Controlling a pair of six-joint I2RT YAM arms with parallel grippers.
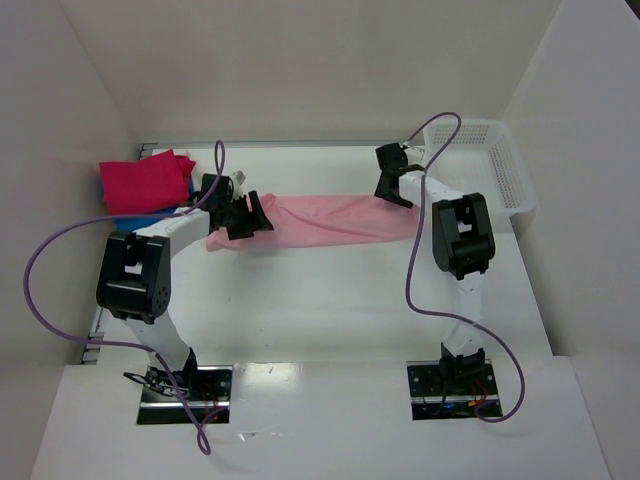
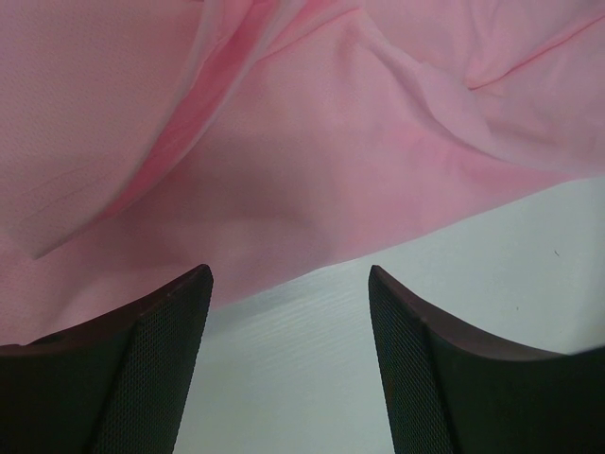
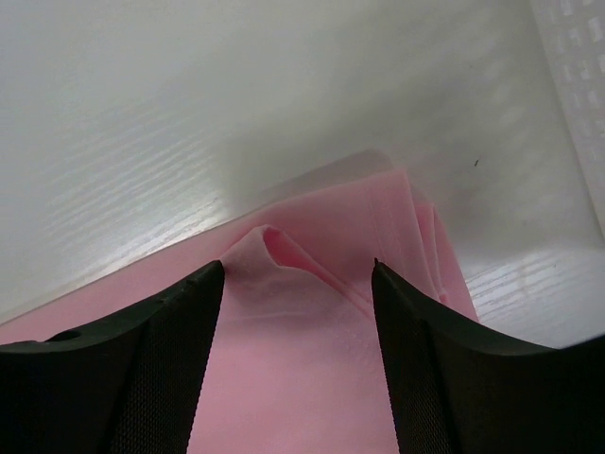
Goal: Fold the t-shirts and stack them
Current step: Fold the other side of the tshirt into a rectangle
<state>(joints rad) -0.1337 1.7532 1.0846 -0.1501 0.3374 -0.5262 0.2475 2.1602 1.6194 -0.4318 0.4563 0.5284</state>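
1. The light pink t-shirt (image 1: 330,220) lay as a long band across the far middle of the table (image 1: 330,300).
2. The left gripper (image 1: 245,215) reached forward to the shirt's left end, jaws spread.
3. The right gripper (image 1: 393,185), arm stretched far, pointed down at the right end, jaws spread.

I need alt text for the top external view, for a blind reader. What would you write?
A light pink t-shirt lies stretched across the white table, the left gripper at its left end and the right gripper at its right end. A stack of folded t-shirts, magenta on blue, sits far left; a white mesh basket far right.
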